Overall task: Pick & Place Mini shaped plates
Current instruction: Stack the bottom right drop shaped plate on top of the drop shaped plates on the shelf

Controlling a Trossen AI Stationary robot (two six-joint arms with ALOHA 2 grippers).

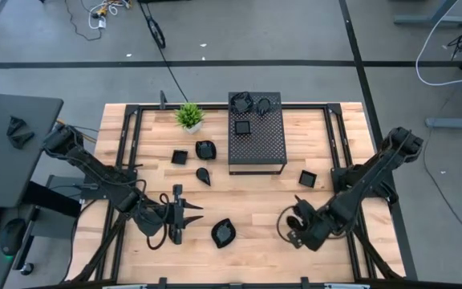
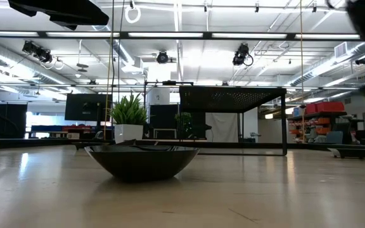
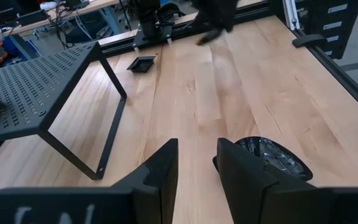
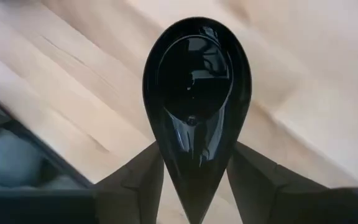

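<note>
Glossy black, a teardrop plate [image 4: 196, 93] is seen between the two fingers [image 4: 138, 180] of the right gripper [image 1: 295, 223], its narrow tip flanked by the pads; the fingers appear drawn in on that tip, though whether it is firmly pinched cannot be told. This gripper is placed near the front edge of the table [image 1: 255, 257], toward the right corner. The left gripper [image 1: 184, 213] is held near the front edge on the left side, its fingers [image 3: 160, 171] a little apart with nothing between them, and a rounded plate [image 1: 223, 233] lies just beside them. On the perforated box [image 1: 257, 144] at the back edge several plates [image 1: 242, 127] already rest, so part of the job is judged done. Other plates [image 1: 204, 149] are left scattered on the wood near a potted plant [image 1: 189, 116].
</note>
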